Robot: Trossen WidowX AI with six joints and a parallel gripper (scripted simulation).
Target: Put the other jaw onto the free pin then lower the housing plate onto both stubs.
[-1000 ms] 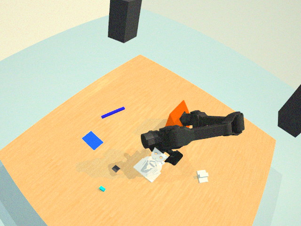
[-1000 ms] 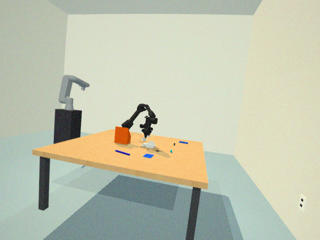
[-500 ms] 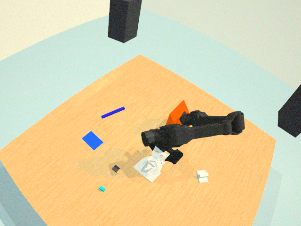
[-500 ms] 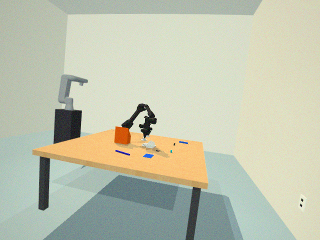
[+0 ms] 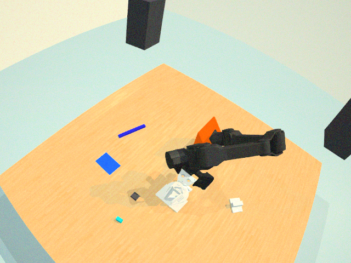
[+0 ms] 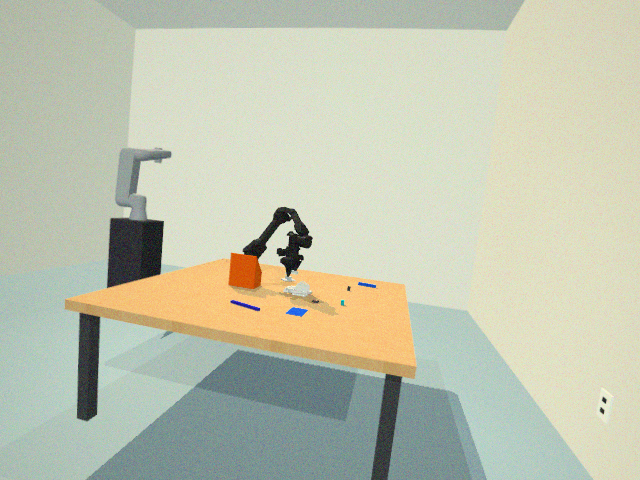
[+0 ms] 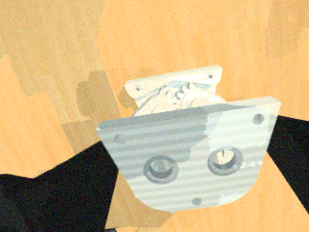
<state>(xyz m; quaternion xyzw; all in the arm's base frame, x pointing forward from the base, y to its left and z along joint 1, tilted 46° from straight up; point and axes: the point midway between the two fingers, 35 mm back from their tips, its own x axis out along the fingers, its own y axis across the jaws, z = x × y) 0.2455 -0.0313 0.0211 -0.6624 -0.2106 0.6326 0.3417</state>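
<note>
Clamped on the pale grey-white, ribbed housing plate with its two round holes [image 5: 185,176] [image 7: 188,186], the black two-fingered claw [image 6: 288,276] [image 7: 186,131] seems at the plate-lowering step, which next calls for aligning those holes over the white toothed gear assembly [image 5: 174,195] [image 6: 298,289] [image 7: 174,94] just beside it.

The pale housing plate [image 5: 185,178] [image 6: 287,279] [image 7: 188,145], flat-topped with a rounded lower edge and two large round holes, spans the wrist view's lower center, apart from the white base [image 5: 163,194] [image 6: 298,291] [image 7: 216,72]. Pale toothed pieces [image 7: 198,99] sit on the base, partly hidden; meshing is unclear.
</note>
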